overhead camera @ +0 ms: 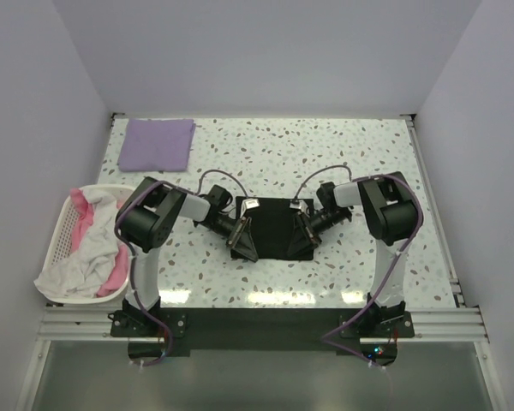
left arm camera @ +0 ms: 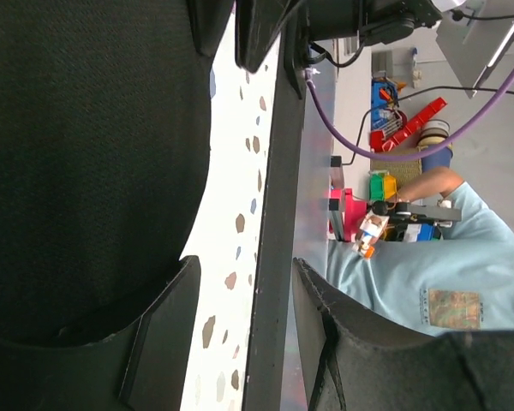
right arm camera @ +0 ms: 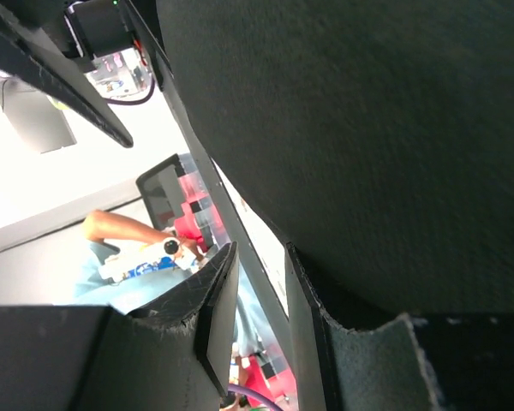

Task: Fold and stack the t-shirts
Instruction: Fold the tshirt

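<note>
Top external view is showing a white lattice basket (overhead camera: 62,227) sitting at the left edge of the speckled table (overhead camera: 368,154). It is holding a heap of white cloth (overhead camera: 79,261) and pink cloth (overhead camera: 86,218), and the white cloth is spilling over its lower rim. In the upper left of the frame a lavender t-shirt (overhead camera: 158,143) is lying as a flat folded square on the table, just behind the basket. At the centre a black t-shirt (overhead camera: 272,224) is lying as a compact dark rectangle, with both arms reaching in over it. The left tool (overhead camera: 242,242) is hanging over its lower left part and the right tool (overhead camera: 304,231) over its right edge. Left wrist view is showing the left tool (left arm camera: 244,265) standing spread, with only table between its fingers and the black cloth filling the left of the frame. Right wrist view is showing the right tool (right arm camera: 261,248) spread more narrowly, nothing lying in its gap, the black cloth filling the upper right.
</note>
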You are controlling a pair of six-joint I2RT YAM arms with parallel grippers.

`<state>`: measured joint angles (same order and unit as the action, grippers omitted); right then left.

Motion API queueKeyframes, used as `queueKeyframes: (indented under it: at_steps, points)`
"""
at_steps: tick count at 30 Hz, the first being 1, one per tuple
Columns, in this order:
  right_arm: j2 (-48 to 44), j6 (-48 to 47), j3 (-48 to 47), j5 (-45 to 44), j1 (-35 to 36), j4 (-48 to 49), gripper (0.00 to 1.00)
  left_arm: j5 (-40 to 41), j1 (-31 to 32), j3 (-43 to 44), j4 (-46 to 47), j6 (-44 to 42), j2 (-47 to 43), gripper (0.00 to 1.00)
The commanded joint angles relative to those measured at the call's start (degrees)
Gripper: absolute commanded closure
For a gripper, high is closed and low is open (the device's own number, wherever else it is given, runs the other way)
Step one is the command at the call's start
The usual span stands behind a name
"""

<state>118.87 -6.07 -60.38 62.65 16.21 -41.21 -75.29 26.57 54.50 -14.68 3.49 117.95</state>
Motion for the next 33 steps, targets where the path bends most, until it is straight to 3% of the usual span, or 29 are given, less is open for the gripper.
queueKeyframes:
  at_steps: [1, 9, 14, 21, 28, 33]
  points:
    - [1.1, -3.4, 0.9, -3.9, -1.8, -2.7, 0.67, 11.9, -2.3, -3.3, -4.6, -8.9, 2.8, 0.47]
    - [-8.6, -14.8, -7.2, -3.2, -1.7, -20.1, 0.66, 8.8, -3.3, 1.3, -19.1, -22.4, -6.2, 0.44]
    - [-11.6, -12.4, -16.2, -5.2, -2.0, -20.4, 0.65, 10.4, -3.3, 9.5, -25.5, -24.4, -12.6, 0.41]
    - [-2.5, -5.6, -26.3, -6.8, -3.6, -13.2, 0.65, 11.9, -6.5, 23.7, -18.0, -14.3, -2.9, 0.42]
    - [8.2, -6.5, -33.3, -8.0, -7.2, -12.1, 0.64, 12.4, -10.8, 27.6, -7.5, -7.3, 6.0, 0.43]
    - [14.0, -5.3, -36.0, -10.7, -9.0, -8.9, 0.66, 13.0, -13.2, 28.6, -5.1, -5.3, 11.1, 0.43]
